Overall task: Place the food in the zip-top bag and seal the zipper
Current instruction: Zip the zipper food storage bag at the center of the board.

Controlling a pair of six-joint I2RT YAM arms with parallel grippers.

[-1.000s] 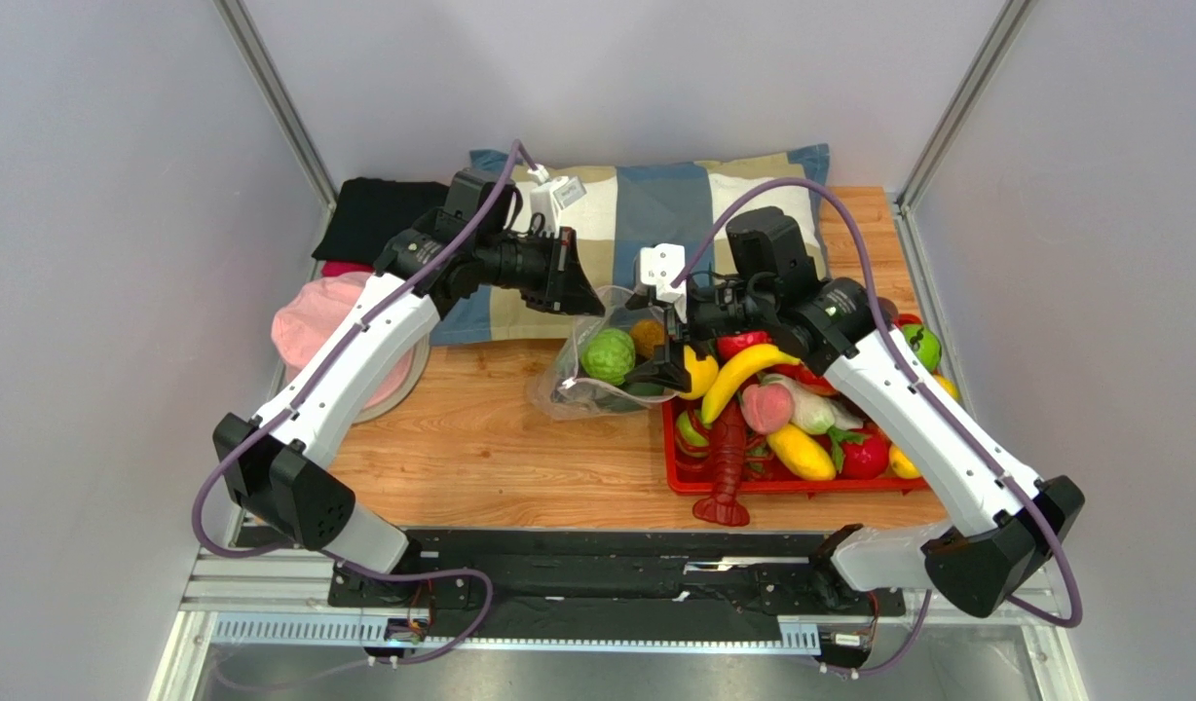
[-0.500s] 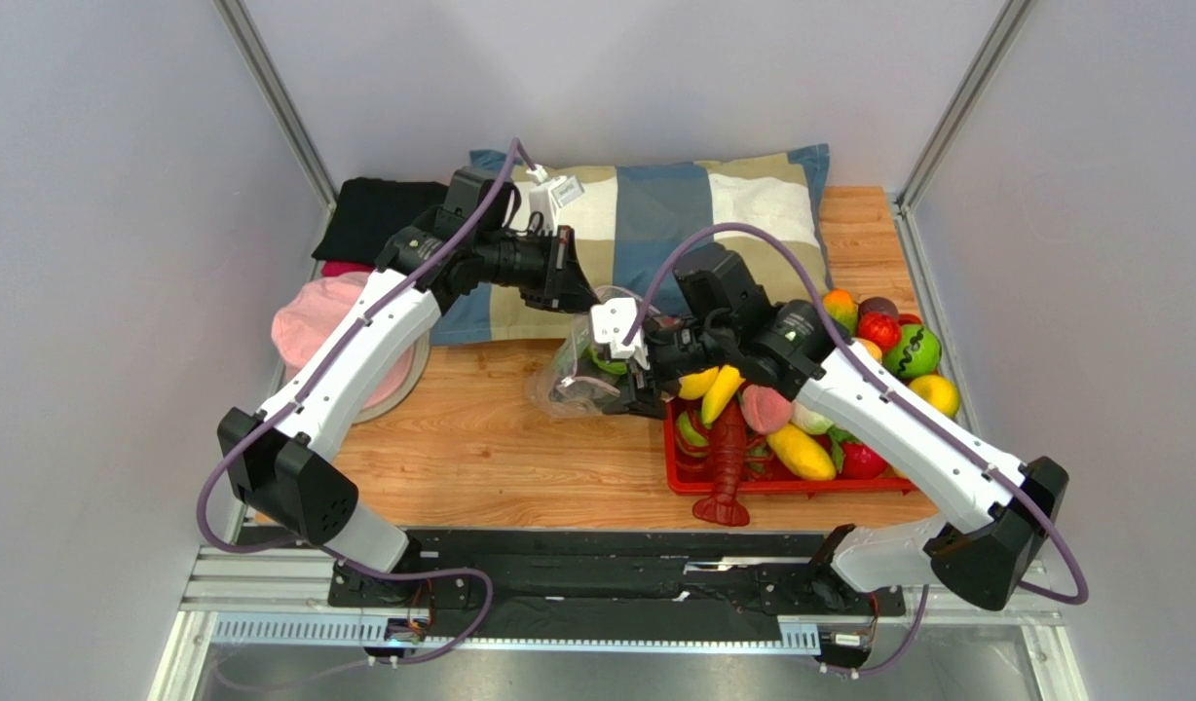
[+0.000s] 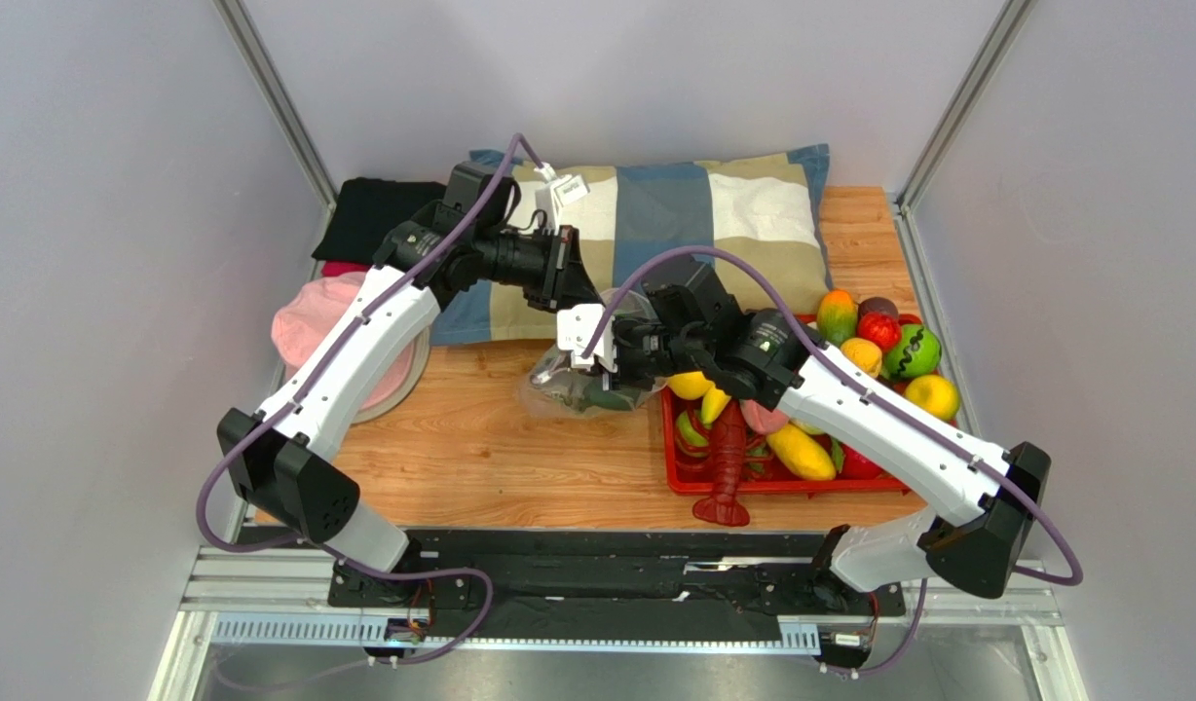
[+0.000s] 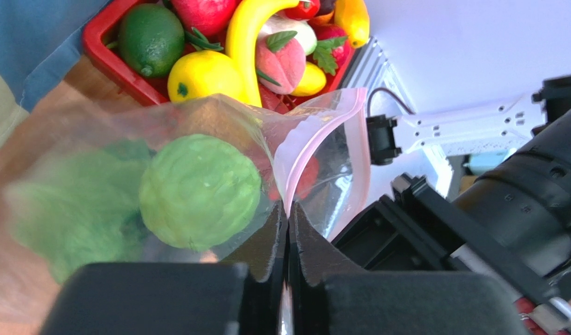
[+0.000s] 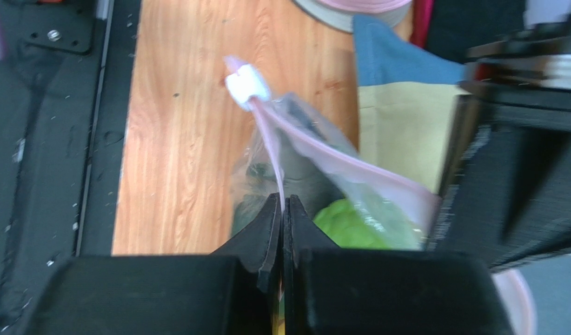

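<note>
the left tool (image 4: 287,209) is clamped shut on the zipper (image 4: 316,129) at one end of the mouth of the zip-top bag (image 3: 568,387). it holds that edge up so the mouth faces upward and nothing can roll out. the bag's lower part sags onto the desk (image 3: 472,453) between the checked pillow (image 3: 707,205) and the red tray (image 3: 677,479). the lettuce head (image 4: 199,190) sits inside, plain through the clear film; other shapes beneath it are too blurred to name. the right tool (image 5: 282,202) is also pinched closed on the pink strip, with a small white piece (image 5: 246,84), likely the slider, at the strip's far end beyond its tips. by my reading, the left grip serves as an anchor that keeps the strip taut, while the right squeezes the two lips together for sealing.
</note>
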